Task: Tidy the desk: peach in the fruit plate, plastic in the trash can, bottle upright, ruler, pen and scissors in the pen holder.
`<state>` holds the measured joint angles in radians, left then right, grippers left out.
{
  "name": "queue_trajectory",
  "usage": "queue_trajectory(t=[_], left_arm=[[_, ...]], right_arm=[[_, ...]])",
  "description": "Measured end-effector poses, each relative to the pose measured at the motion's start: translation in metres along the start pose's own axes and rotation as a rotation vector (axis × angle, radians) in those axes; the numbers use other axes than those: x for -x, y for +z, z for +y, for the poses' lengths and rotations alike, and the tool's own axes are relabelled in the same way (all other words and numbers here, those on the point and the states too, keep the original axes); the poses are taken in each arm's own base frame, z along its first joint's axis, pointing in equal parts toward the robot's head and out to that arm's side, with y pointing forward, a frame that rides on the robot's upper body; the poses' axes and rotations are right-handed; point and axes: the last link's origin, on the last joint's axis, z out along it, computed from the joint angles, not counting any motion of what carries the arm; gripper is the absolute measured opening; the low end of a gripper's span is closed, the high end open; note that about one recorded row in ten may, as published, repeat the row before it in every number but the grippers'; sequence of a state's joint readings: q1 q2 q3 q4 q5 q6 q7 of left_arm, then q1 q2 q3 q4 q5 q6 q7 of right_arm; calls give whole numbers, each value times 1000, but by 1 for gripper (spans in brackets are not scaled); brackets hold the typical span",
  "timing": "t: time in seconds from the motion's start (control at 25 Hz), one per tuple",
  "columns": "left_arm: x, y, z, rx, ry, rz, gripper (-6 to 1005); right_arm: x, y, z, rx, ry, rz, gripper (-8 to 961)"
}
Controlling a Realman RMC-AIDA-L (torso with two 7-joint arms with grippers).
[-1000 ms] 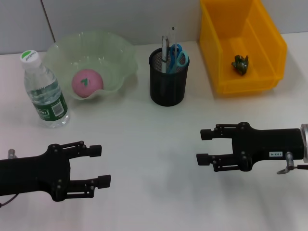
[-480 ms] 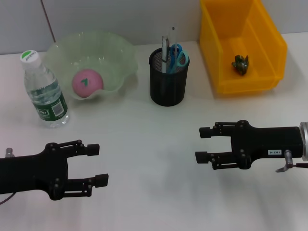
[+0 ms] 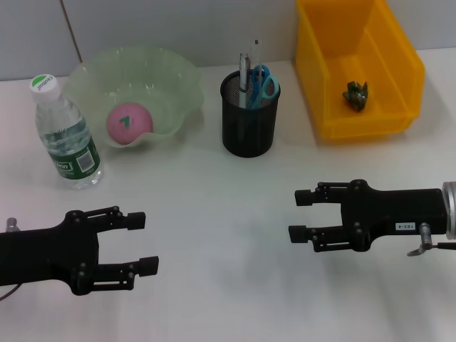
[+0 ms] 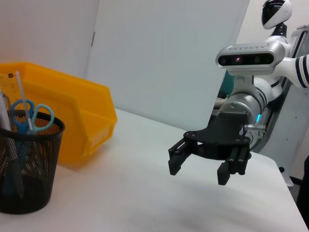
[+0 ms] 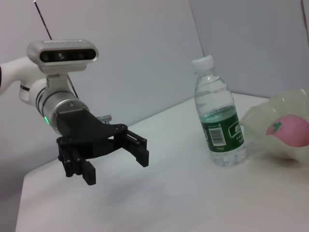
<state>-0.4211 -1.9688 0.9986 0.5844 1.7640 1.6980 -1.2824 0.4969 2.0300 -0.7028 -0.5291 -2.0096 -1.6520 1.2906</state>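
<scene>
Peach (image 3: 129,122): head view, lying inside the fruit plate (image 3: 174,75) at the far left of the table (image 3: 228,206); this item is judged done.
Bottle (image 3: 65,135): head view, standing upright with cap on top, just beside the fruit plate; judged done.
Pen holder (image 3: 248,117): head view, far centre of the table; scissors (image 3: 263,82) stand in it, blue handles up, along with a silver pen (image 3: 244,71) and a thin pale strip behind, probably the ruler, too slim to confirm.
Trash can (image 3: 399,75): head view, far right; a crumpled dark green scrap (image 3: 355,95) lies on its floor, presumably the plastic.
Left gripper (image 3: 142,244): head view, near left, over bare table, fingers spread apart and holding nothing.
Right gripper (image 3: 303,215): head view, near right, over bare table, fingers parted, nothing between them.
Left wrist view: pen holder (image 4: 26,166) with scissors (image 4: 30,112) inside, trash can (image 4: 72,113) behind it; right gripper (image 4: 200,166) seen across the table with its fingers apart and nothing in them.
Right wrist view: bottle (image 5: 219,121) upright beside the fruit plate (image 5: 270,113) holding the peach (image 5: 289,133); left gripper (image 5: 116,162) likewise released.
Progress: no loose item is visible on the table; every listed step appears complete, subject to the ruler.
Remaining: in my judgement nothing beyond parking both arms.
</scene>
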Motion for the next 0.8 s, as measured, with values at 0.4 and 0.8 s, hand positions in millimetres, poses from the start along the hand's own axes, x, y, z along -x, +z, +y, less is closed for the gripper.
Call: queue_trajectory(t=[0.4, 0.8], left_arm=[[-1, 0, -1, -1, 2, -1, 811], [-1, -1, -2, -6, 6, -4, 811]], right_arm=[[1, 1, 0, 2, 0, -1, 758], [2, 1, -1, 0, -3, -6, 758]])
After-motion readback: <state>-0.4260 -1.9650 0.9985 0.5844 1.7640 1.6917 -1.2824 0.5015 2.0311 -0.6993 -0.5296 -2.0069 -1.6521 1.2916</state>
